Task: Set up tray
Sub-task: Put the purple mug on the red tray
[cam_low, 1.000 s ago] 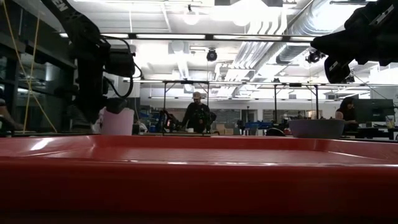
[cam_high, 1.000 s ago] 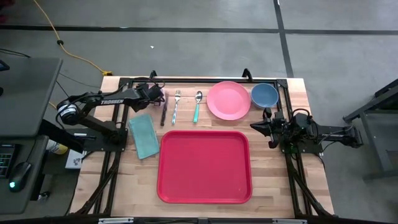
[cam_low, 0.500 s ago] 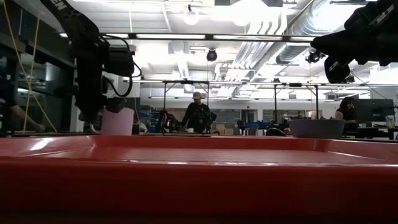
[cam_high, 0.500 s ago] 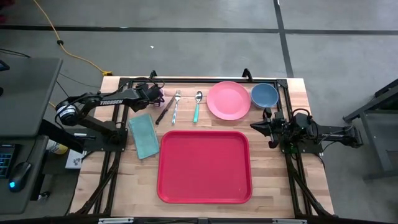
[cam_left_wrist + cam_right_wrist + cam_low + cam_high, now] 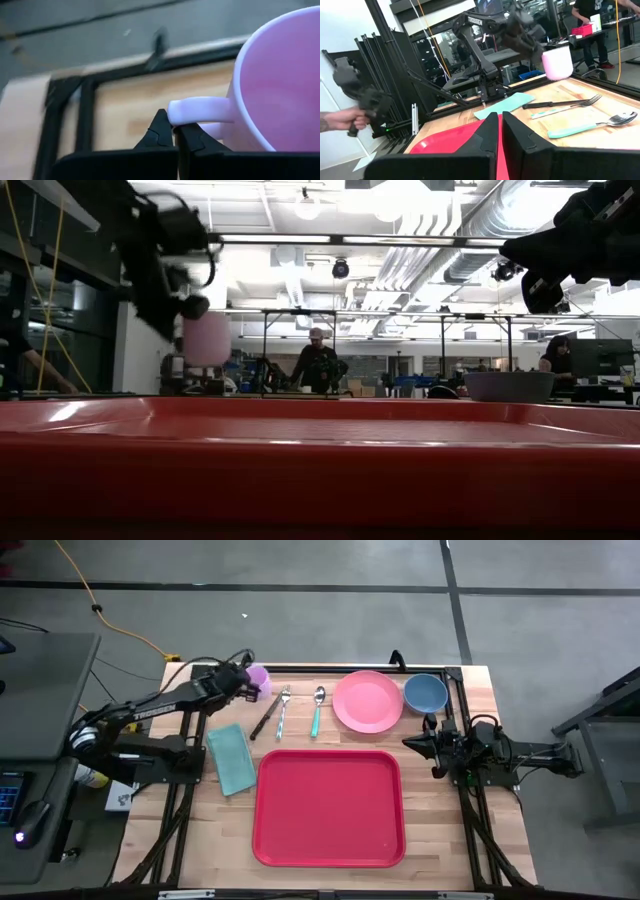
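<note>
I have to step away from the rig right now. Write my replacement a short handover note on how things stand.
Left gripper: shut on the pink cup by its handle, held in the air over the table's far left corner.
Right gripper: shut, empty, waiting by the table's right edge.
Tray: at the near middle, with nothing in it.
Plate, bowl, knife, fork, spoon and napkin: on the table.
Done: cup picked up.
Left: load everything.

Pink plate [image 5: 367, 700] touches blue bowl [image 5: 426, 692] (apparently); spoon [image 5: 317, 710] nearby.
</note>
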Motion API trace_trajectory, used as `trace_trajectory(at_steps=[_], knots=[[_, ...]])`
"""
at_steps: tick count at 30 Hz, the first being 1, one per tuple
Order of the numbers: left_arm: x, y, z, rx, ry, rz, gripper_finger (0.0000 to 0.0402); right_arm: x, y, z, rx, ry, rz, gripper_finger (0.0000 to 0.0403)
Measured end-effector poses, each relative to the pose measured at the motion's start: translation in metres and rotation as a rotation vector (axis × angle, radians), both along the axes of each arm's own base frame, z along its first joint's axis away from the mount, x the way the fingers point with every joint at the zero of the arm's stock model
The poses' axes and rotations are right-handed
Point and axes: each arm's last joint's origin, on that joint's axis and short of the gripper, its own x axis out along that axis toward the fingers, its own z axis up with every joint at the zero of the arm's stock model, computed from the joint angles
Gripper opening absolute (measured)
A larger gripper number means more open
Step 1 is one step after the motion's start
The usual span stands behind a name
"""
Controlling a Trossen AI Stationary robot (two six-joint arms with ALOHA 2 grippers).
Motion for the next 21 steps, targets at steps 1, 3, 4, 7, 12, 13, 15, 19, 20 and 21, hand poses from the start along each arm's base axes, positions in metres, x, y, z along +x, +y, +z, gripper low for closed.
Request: trace_trajectory(at_steps=[1,3,4,7,12,13,15,19,20,21], knots=[[0.001,0.000,0.007,0.016,-0.019,-0.042,0.0017,0.000,0.000,0.000,0.000,0.000,0.000,0.0000],[0.003,0.000,0.022,0.051,-0.070,-0.114,0.0017,0.000,0.000,0.000,-0.001,0.000,0.000,0.0000],[0.005,0.000,0.029,0.067,-0.097,-0.145,0.0017,0.000,0.000,0.000,-0.002,0.000,0.000,0.0000],[0.011,-0.004,0.047,0.105,-0.157,-0.209,0.0017,0.000,0.000,0.000,-0.004,0.000,0.000,0.0000],[0.026,-0.019,0.069,0.116,-0.241,-0.345,0.0017,0.000,0.000,0.000,-0.007,0.001,-0.001,0.0000],[0.030,-0.023,0.072,0.119,-0.258,-0.384,0.0017,0.000,0.000,0.000,-0.007,0.001,-0.001,0.0000],[0.036,-0.032,0.075,0.115,-0.280,-0.459,0.0017,0.000,0.000,0.000,-0.007,0.001,-0.001,0.0000],[0.048,-0.055,0.077,0.087,-0.329,-0.561,0.0017,0.000,0.000,0.000,-0.007,0.002,-0.001,0.0000],[0.052,-0.061,0.077,0.080,-0.336,-0.581,0.0017,0.000,0.000,0.000,-0.007,0.002,-0.001,0.0000],[0.055,-0.068,0.076,0.074,-0.335,-0.604,0.0017,0.000,0.000,0.000,-0.007,0.003,-0.001,0.0000]])
